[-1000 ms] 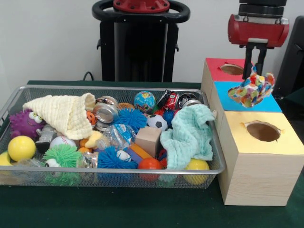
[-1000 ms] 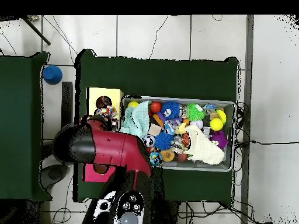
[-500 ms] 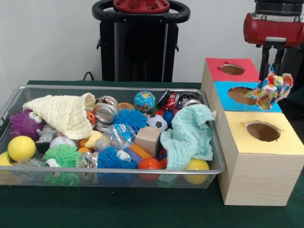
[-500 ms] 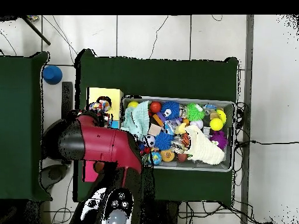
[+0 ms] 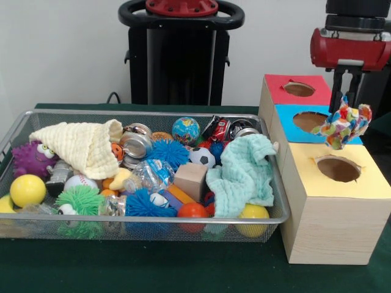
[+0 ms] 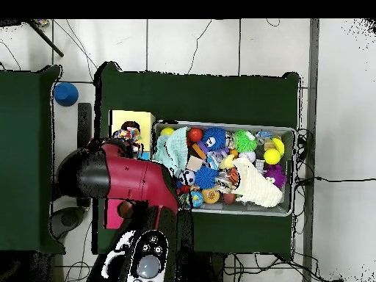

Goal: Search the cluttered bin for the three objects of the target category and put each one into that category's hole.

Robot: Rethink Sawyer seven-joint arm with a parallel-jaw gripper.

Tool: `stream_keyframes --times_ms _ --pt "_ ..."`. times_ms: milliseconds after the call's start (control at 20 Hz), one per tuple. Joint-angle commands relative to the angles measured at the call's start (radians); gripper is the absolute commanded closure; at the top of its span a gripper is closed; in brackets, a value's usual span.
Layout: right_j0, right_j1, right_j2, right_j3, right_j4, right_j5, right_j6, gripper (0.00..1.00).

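Nearest you, the yellow box (image 5: 335,207) had its hole open, nothing visibly in it. In the bin (image 5: 146,227), the mint cloth (image 5: 243,174) and cream cloth (image 5: 79,146) lay unpicked, so two were likely left. Further back, the gripper (image 5: 346,107) had its jaws pinching the patterned cloth (image 5: 343,124), which hung above the blue box (image 5: 311,124), close to the yellow hole, not dropped

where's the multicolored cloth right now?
In the front view, the multicolored cloth hangs from the gripper at the right, above the seam between the blue-topped box and the yellow-topped box.
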Motion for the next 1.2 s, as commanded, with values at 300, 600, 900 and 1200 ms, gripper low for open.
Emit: stream_keyframes --times_ms 300,600,900,1200 --pt "-0.018 0.093 0.027 -0.022 0.057 -0.054 0.265 1.00" --pt "-0.020 0.105 0.038 -0.024 0.069 -0.085 0.264 1.00" --pt "-0.016 0.126 0.044 -0.045 0.085 -0.109 0.266 1.00" --pt "-0.007 0.148 0.044 -0.064 0.104 -0.129 0.273 1.00"
